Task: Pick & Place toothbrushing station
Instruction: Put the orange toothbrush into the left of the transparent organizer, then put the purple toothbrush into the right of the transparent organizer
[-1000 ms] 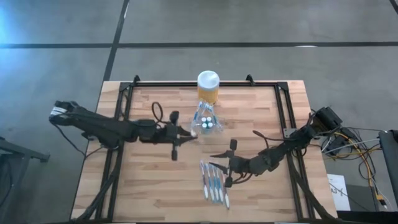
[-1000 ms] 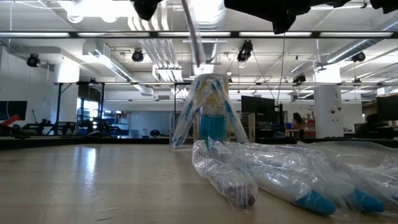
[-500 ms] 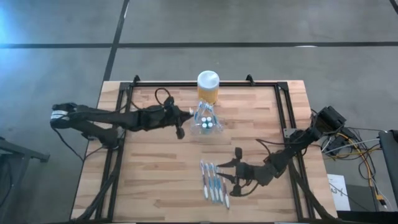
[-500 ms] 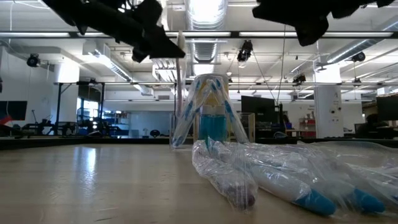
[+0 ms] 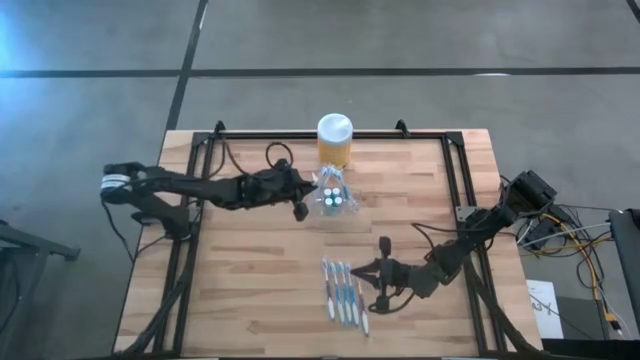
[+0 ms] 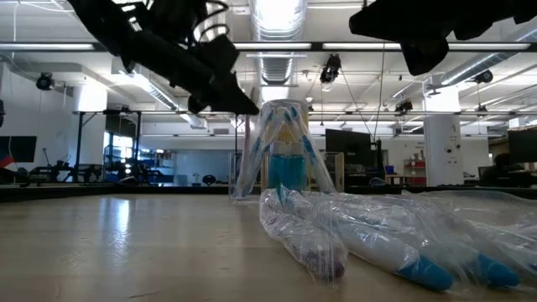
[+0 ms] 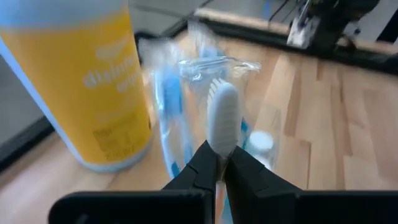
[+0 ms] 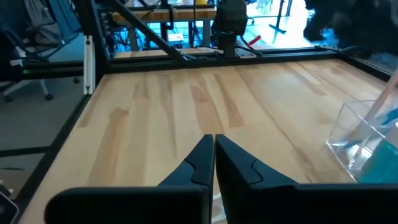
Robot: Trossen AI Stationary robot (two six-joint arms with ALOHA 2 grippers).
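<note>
Toothbrushing station [image 5: 333, 197], a small clear plastic holder with blue-and-white toothbrushes standing in it, is seen near the far middle of the wooden bench [image 5: 250, 270], just in front of the yellow jar with a white lid [image 5: 334, 139]. The left gripper [image 5: 302, 208] is held just beside the holder on its left, its fingers pinched on the handle of a white toothbrush [image 7: 222, 119] whose head is raised before the holder. The right gripper [image 5: 372, 278] is closed on nothing, well above the near side of the bench, just beside a row of wrapped toothbrushes [image 5: 343, 293].
</note>
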